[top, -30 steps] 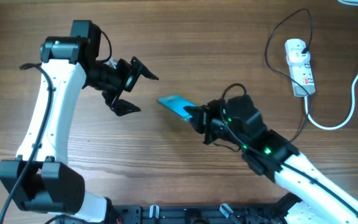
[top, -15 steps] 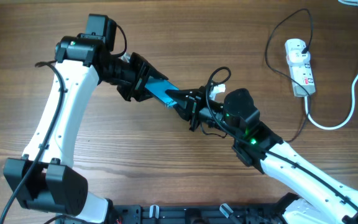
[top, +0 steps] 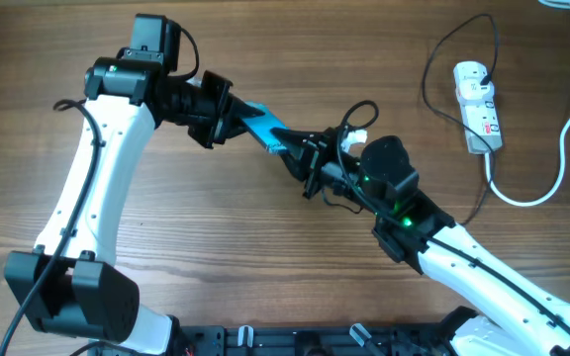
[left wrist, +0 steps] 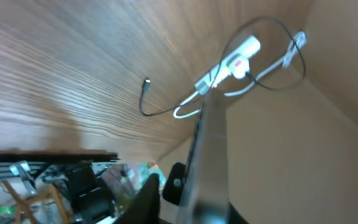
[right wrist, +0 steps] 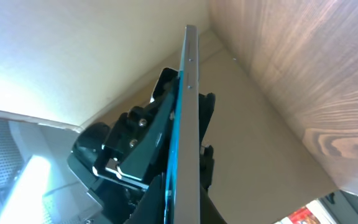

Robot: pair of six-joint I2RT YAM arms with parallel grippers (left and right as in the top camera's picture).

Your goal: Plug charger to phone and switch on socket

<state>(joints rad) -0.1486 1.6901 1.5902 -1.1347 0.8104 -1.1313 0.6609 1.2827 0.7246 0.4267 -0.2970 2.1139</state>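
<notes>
Fingers of the right gripper point(top: 295, 158) are clamped on the lower end of the phone point(top: 263, 127). In the right wrist view the phone's thin edge rises straight up from between them, its turquoise face a narrow strip along one side. The phone is off the table point(top: 364, 49), slanting in the air between the two arms, and its upper end lies inside the left gripper point(top: 228, 117). Those jaws stand to either side of the phone, but I cannot tell whether they press on it or only surround it. In the left wrist view the phone is a blurred grey bar running up from the bottom of the frame. Beyond it, the charger point(left wrist: 145, 83) has its small connector tip lying loose on the wood, well apart from the phone. Its thin black cable curls away from the tip toward the socket point(top: 478, 107). From above, the socket lies at the far right of the table, well apart from both grippers, with small red marks on its white body. The black cable loops wide around the socket's left side, and a thicker white cable point(top: 565, 138) trails from its near end and sweeps off to the right edge.
</notes>
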